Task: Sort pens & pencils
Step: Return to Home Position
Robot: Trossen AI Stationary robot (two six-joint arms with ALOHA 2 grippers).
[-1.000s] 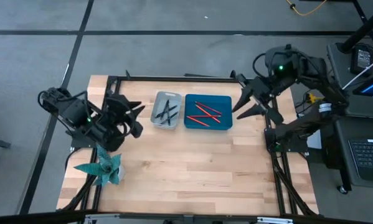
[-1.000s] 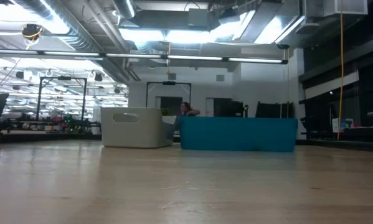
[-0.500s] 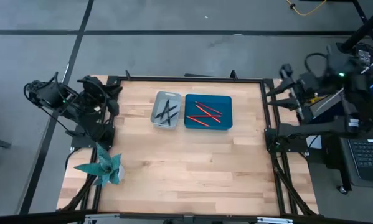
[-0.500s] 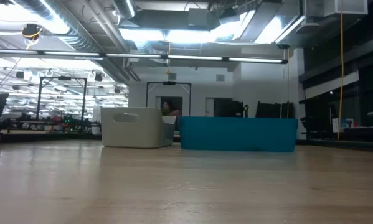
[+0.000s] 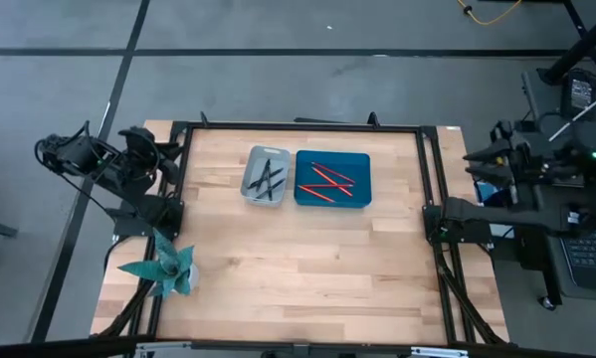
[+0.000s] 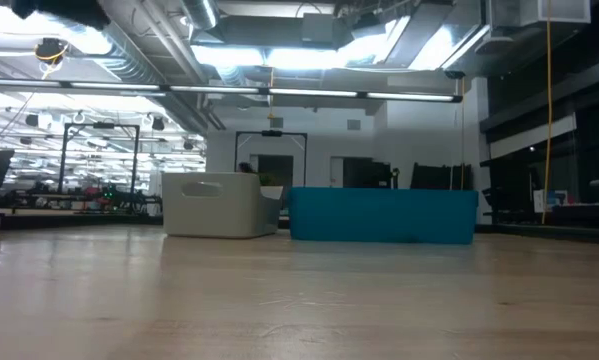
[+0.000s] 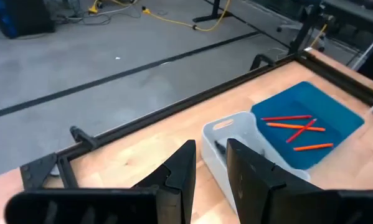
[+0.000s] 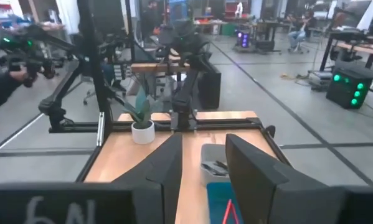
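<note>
Both arms have pulled back to the left and right edges of the table [image 5: 278, 278], left claw [image 7: 209, 149] and right claw [image 8: 202, 142] slightly parted and empty, with black pens [image 5: 268, 181] in the gray bin [image 5: 247, 181] and red pencils [image 5: 322, 179] in the blue bin [image 5: 362, 191] beside it, so sorting looks finished.

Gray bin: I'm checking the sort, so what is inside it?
Black pens lie crossed inside the gray bin, with nothing red among them. They overlap, so their exact number and the floor beneath them cannot be seen.
</note>
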